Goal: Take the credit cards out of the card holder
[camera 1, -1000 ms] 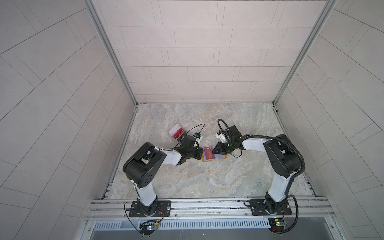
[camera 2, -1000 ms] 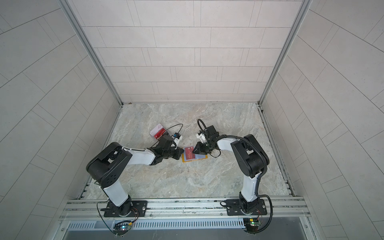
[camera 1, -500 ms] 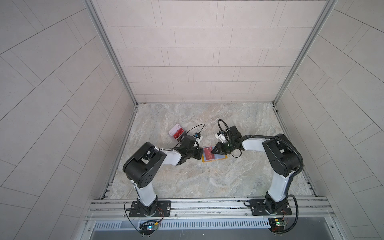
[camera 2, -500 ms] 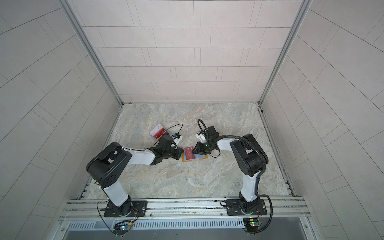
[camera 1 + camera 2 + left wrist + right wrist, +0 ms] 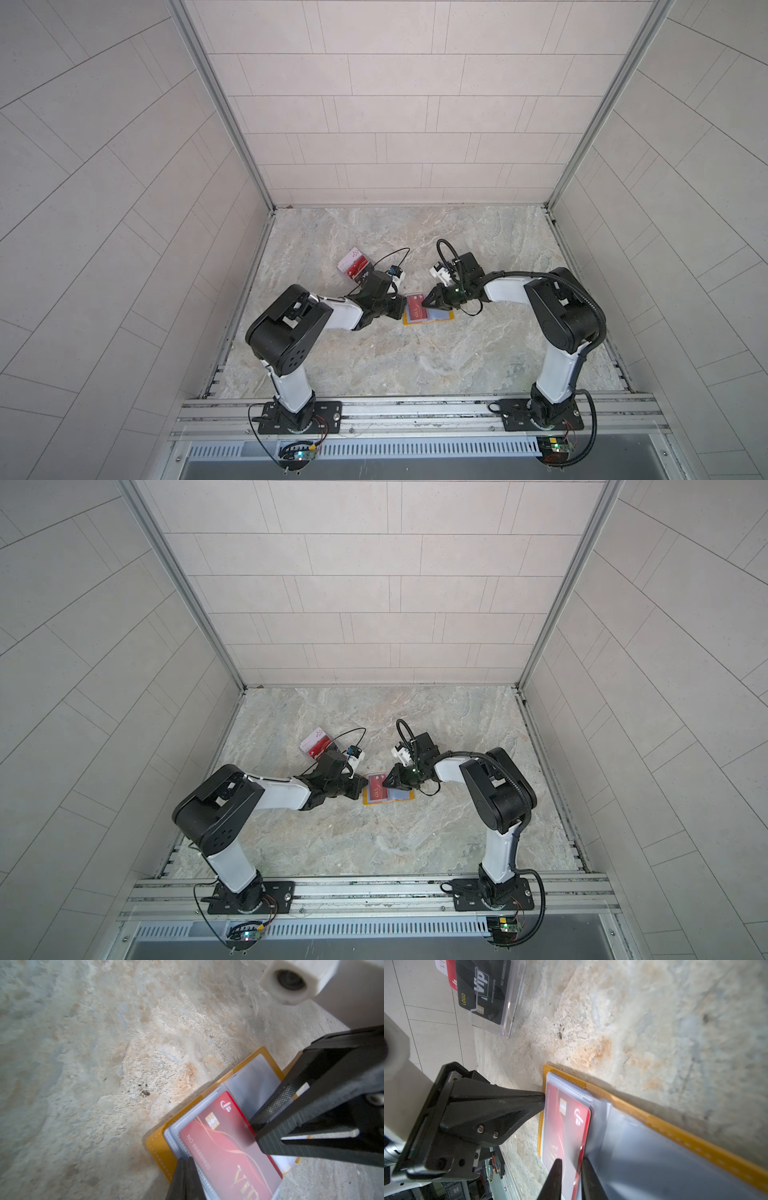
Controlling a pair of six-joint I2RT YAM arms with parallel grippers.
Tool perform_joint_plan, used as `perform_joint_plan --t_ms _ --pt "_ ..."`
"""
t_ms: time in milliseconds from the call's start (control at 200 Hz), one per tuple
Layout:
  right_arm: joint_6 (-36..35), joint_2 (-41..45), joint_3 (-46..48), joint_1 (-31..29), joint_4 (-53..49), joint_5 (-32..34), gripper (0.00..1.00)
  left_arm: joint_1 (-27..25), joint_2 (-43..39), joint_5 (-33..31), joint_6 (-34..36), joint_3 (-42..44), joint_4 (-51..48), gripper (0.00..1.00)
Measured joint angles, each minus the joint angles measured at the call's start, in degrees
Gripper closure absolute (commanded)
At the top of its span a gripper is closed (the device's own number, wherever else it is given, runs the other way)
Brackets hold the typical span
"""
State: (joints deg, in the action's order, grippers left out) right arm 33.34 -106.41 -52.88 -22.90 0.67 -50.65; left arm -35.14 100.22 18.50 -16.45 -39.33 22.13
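- Left gripper [image 5: 186,1169], ribbed black jaws together, presses the mustard stitched card holder [image 5: 160,1147].
- Right gripper [image 5: 570,1169] pinches the glossy red card [image 5: 564,1126] edge, mid marble bench [image 5: 374,357].

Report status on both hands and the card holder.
Left hand shut, pinning card holder edge. Right hand narrowed around red card edge, card partly in its sleeve. Clear box with removed cards sits apart; nothing blocking.

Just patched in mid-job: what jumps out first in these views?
Mid-table, the open mustard card holder lies flat with a red VIP card in its sleeve. The right gripper pinches that card's edge, while the shut left gripper presses the holder's outer edge. Behind the left arm, a clear box holds more cards.
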Motion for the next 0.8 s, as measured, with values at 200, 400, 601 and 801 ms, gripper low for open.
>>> perform_joint_plan --t_ms 200,400,601,801 --pt "2.3 0.0 1.0 0.1 2.5 -1.3 0.80 0.1 0.0 -0.1 0.0 0.0 0.0 1.00" --pt "4.7 0.0 1.6 0.1 5.9 -2.6 0.80 0.2 0.0 -0.1 0.0 0.0 0.1 1.00" --pt "6.3 0.0 1.6 0.1 8.3 -3.6 0.81 0.2 0.0 -0.1 -0.3 0.0 0.2 1.00" --pt "7.3 -1.6 1.3 0.1 9.4 -4.4 0.81 0.2 0.0 -0.1 -0.6 0.1 0.4 1.00"
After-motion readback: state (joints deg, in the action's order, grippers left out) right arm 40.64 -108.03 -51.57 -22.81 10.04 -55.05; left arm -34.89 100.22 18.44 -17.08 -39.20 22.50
